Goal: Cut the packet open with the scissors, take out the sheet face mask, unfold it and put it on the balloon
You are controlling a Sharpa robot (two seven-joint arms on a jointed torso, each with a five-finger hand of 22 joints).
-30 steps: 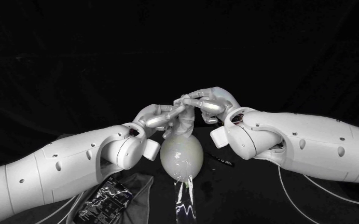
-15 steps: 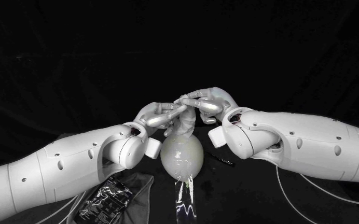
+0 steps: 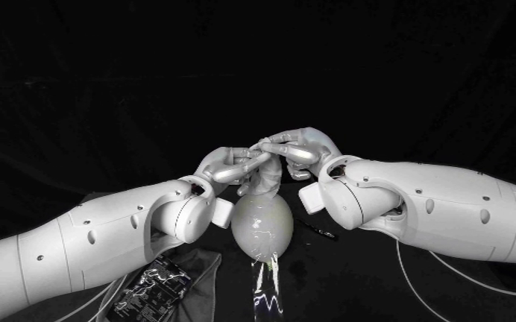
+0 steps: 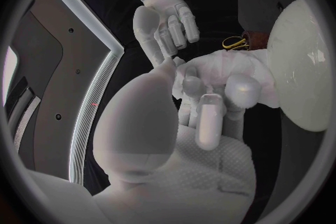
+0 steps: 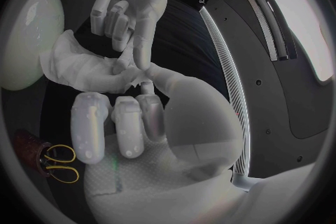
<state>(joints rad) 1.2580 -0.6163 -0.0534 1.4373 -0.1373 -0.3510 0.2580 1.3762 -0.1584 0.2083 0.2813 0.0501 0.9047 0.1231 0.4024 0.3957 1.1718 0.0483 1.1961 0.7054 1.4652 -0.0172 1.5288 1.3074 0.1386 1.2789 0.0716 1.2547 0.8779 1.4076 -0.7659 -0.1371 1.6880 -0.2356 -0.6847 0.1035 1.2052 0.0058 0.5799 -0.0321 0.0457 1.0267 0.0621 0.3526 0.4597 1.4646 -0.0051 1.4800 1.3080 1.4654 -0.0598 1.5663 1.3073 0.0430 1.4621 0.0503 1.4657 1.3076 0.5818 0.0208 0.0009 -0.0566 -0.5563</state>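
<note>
Mask (image 3: 265, 179) white, crumpled, pinched by left hand (image 3: 228, 164), right hand (image 3: 301, 147), above balloon (image 3: 262, 225).

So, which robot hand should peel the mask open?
Probably the right robot hand: it pinches one edge of the sheet mask; the left robot hand holds the bunched bulk by the balloon.

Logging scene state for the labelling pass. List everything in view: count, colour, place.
balloon: 1, pale, on the stand between the arms
sheet face mask: 1, white, hanging from both hands at the balloon's top
stand: 1, clear, under the balloon
packet: 1, dark, printed, below the left arm
scissors: 1, yellow handles, lying on the table
table: 1, black
left hand: silver, holds the mask
right hand: silver, pinches the mask
</note>
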